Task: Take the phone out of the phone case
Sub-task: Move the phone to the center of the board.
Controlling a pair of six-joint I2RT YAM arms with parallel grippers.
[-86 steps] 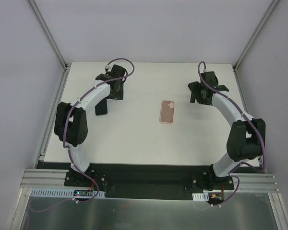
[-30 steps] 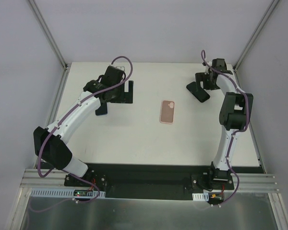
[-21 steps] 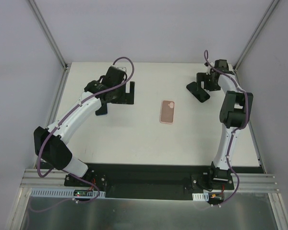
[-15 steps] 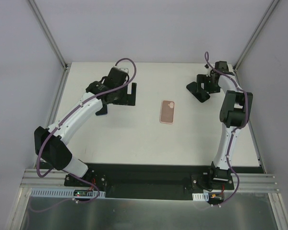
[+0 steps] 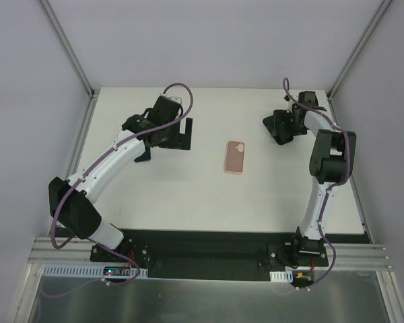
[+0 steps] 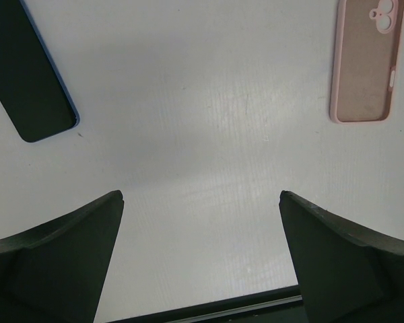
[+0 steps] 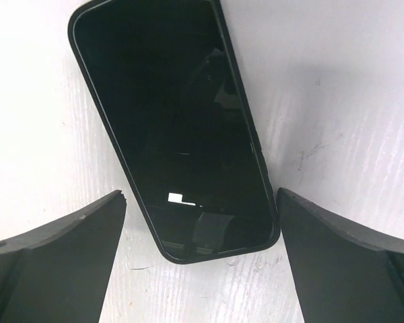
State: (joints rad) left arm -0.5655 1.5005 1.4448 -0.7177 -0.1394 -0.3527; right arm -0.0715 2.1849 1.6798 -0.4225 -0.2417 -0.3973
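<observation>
Table (image 5: 188, 195); phone (image 7: 175, 128) clearest from right wrist

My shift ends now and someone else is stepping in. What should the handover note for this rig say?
left gripper: open, empty, hovering over the table, with a blue-edged dark phone on one side and the pink phone case on the other.
right gripper: open, empty, above the phone, which lies flat near the table's far right.
The pink phone case sits mid-table and looks empty.
Done: nothing yet; the phone is still in its black case.
Left: gripping the phone and taking it out of its case.
</observation>
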